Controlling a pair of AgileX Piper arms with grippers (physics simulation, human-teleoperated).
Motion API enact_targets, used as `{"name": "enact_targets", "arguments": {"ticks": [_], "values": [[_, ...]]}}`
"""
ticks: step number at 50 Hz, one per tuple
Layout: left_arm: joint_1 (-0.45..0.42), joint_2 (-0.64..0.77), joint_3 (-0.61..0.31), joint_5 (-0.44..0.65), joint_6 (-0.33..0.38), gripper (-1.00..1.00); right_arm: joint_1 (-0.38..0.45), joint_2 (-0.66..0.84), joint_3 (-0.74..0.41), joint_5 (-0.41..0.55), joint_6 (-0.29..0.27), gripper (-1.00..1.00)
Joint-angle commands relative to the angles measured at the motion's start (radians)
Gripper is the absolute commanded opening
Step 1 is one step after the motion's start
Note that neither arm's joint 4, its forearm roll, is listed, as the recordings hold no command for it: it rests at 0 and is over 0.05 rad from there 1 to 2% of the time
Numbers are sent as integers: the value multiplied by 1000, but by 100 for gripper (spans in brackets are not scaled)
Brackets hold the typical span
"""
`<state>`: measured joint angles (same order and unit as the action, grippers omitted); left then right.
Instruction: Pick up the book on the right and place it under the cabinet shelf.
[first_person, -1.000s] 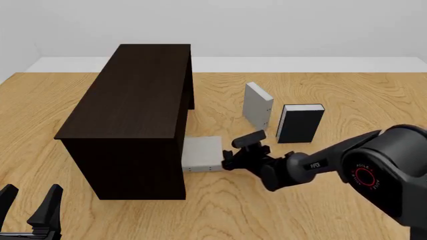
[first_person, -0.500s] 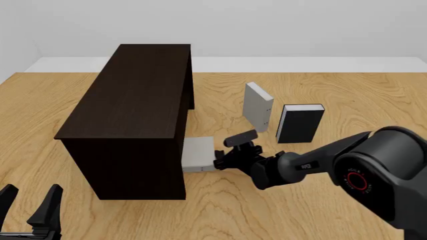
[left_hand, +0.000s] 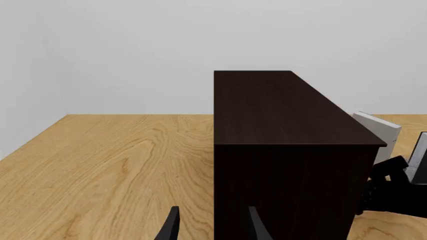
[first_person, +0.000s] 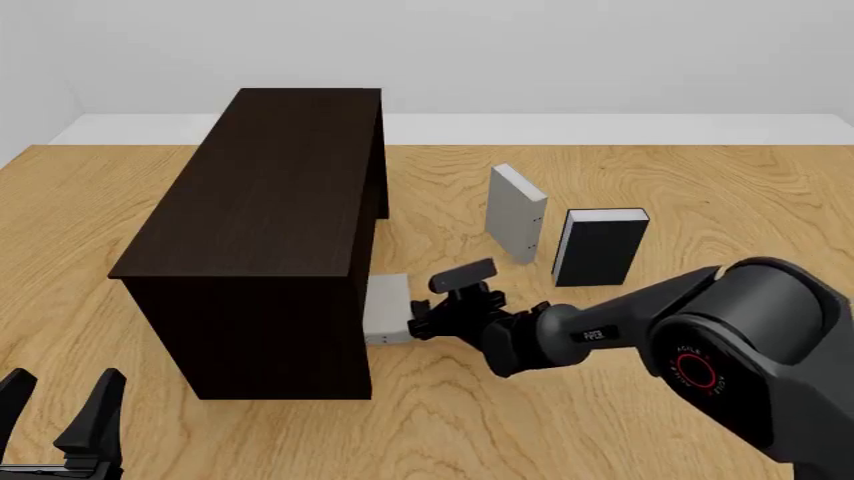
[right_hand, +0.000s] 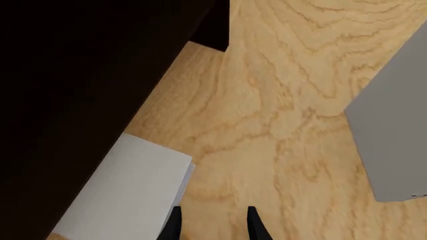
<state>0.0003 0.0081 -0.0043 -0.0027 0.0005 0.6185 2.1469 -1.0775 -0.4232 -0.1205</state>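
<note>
Left gripper (first_person: 60, 412) idles at the table's near-left corner, fingers spread, holding nothing. Right gripper (first_person: 430, 322) reaches low across the wooden table (first_person: 694, 200) toward the cabinet shelf's (first_person: 260, 210) near-right corner; wrist cam shows its two finger tips (right_hand: 252, 222) parted w/ bare wood between them, not clamped on anything. Light grey book (first_person: 387, 308) lies flat just beside those tips, its left part tucked under the cabinet's recessed right side, the rest sticking out; whether the tips touch it can't be told. Farther back, right of the cabinet, a second light grey book (first_person: 514, 213) stands upright, and a black-covered book (first_person: 601, 246) stands just right of it.
</note>
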Motion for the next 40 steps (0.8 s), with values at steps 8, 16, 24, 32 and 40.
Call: {"name": "enact_targets", "arguments": {"ticks": [8, 16, 24, 32, 40], "values": [[0, 0, 0, 0, 0, 100, 74, 77, -134, 53, 299, 100], [0, 0, 0, 0, 0, 100, 88, 82, -151, 58, 304, 100], [0, 0, 0, 0, 0, 100, 103, 87, -171, 64, 309, 100], [0, 0, 0, 0, 0, 100, 116, 90, -188, 69, 319, 100], [0, 0, 0, 0, 0, 100, 133, 92, -207, 73, 330, 100]]}}
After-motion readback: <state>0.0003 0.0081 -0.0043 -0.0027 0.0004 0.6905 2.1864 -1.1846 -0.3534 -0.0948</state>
